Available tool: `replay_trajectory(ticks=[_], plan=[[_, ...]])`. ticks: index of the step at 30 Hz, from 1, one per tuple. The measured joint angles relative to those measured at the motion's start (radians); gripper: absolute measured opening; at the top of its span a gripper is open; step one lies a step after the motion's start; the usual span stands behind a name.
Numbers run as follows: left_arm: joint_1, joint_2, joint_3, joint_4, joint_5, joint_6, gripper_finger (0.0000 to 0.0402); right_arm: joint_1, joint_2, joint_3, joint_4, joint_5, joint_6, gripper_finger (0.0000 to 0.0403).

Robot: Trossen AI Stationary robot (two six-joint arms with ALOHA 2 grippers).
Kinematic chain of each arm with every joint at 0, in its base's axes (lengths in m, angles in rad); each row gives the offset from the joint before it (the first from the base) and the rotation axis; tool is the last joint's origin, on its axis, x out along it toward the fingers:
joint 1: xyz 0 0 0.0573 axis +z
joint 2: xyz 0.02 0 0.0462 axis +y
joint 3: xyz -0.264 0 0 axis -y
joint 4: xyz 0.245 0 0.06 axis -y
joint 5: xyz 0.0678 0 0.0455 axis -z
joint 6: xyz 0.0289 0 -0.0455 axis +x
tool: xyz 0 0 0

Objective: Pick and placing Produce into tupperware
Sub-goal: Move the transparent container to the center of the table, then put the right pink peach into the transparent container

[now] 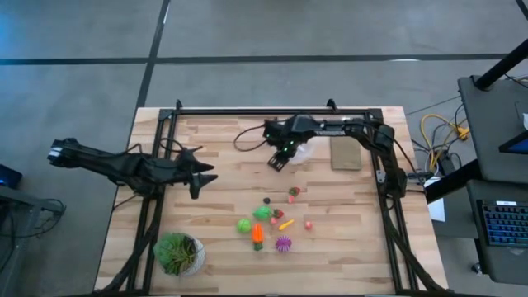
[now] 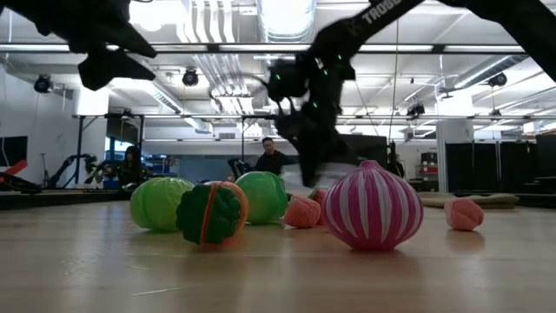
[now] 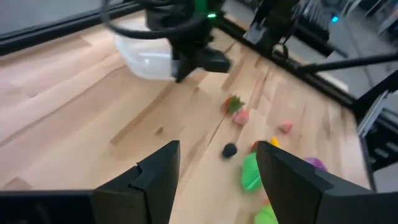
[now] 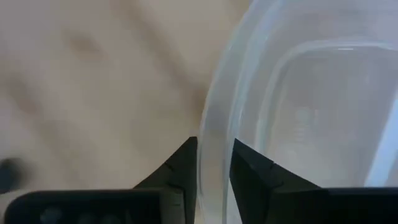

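The pale butcher-block wooden table [image 1: 214, 239] carries everything, and the small round clear plastic tupperware [image 1: 302, 151] near its far middle serves as the landmark. The right arm reaches in from the far right corner and its right gripper [image 1: 279, 162] sits at the tupperware's left edge; in the right wrist view the two dark fingers [image 4: 183, 163] are clenched on the translucent rim [image 4: 214, 155], one outside the wall and one inside it, so this gripper is grasping the container. The left arm lies well to the left of the tupperware, and its left gripper [image 1: 203, 177] hangs released above bare wood with its fingers [image 3: 158, 168] spread wide apart, holding nothing. Just to the right of the tupperware lies a flat brown rectangular board [image 1: 346, 153]. Far toward the near left corner from the tupperware stands a leafy green plant in a white pot [image 1: 178, 252]. The produce lies scattered on the wood nearer the front edge than the tupperware, all of it outside the container: a round green vegetable [image 1: 244, 224], a leafy green piece [image 1: 263, 213], an orange carrot [image 1: 257, 234], a purple spiky fruit [image 1: 283, 243], a red strawberry with a green top [image 1: 294, 193], a yellow piece [image 1: 285, 223], a small pink-red piece [image 1: 308, 223] and a tiny dark berry [image 1: 266, 200], the strawberry being the closest to the tupperware.
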State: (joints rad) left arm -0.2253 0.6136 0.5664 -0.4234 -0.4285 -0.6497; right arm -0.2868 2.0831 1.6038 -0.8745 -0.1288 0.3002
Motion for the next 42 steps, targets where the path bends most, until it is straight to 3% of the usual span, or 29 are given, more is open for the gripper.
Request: replay_trajectory(ticks=[6, 12, 20, 30, 35, 38, 42], plan=[[0.0, -0.032, 0.085, -0.188, -0.008, 0.001, 0.0198, 0.11, 0.029, 0.085, -0.006, -0.018, -0.119, 0.0092], [0.0, -0.037, 0.104, -0.223, -0.032, 0.002, 0.0198, 0.183, 0.094, 0.137, -0.083, -0.052, -0.228, 0.0093], [0.0, -0.019, 0.098, -0.223, -0.033, 0.002, 0.0198, 0.277, 0.122, 0.21, -0.173, 0.212, -0.302, 0.0094], [0.0, -0.004, 0.096, -0.222, -0.033, 0.042, 0.0198, 0.28, 0.102, 0.366, -0.308, 0.185, -0.234, 0.0153], [0.0, 0.002, 0.096, -0.213, -0.033, 0.055, 0.0198, 0.297, 0.093, 0.442, -0.499, 0.176, -0.129, 0.02], [0.0, 0.001, 0.096, -0.212, -0.033, 0.055, 0.0198, 0.309, 0.055, 0.443, -0.614, 0.182, -0.051, 0.022], [0.0, -0.001, 0.096, -0.212, -0.032, 0.063, 0.0198, 0.334, -0.043, 0.343, -0.605, 0.17, 0.076, 0.0234]])
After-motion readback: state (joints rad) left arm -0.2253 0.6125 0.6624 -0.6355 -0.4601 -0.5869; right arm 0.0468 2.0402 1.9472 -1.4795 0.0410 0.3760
